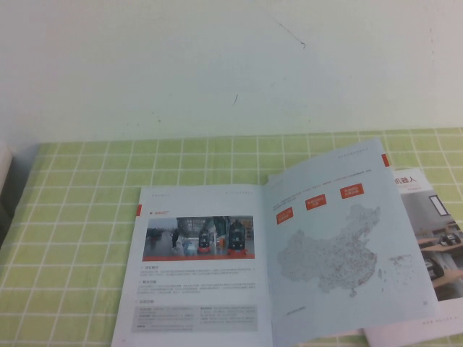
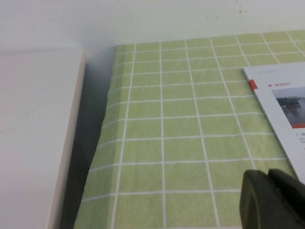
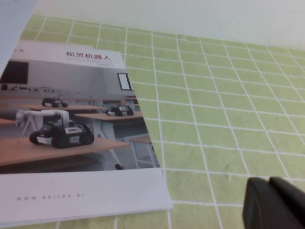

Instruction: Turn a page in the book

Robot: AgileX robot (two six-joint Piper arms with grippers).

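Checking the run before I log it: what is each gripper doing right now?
Left gripper: fingers closed, empty, over the green cloth beside the book.
Right gripper: fingers closed, empty, over the cloth beside the other booklet.

The book (image 1: 268, 267) has glossy, smooth paper pages; the desk (image 1: 87, 217) wears matt green checked cloth.

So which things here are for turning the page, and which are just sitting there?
For the job:
- the book, lying open
- the page with the red-banded photo, lying flat on the left
- left gripper, shut, over the cloth beside the book
- right gripper, shut, over the cloth near the other booklet

Just lying about:
- the other booklet with the robot photo
- green checked tablecloth
- white box
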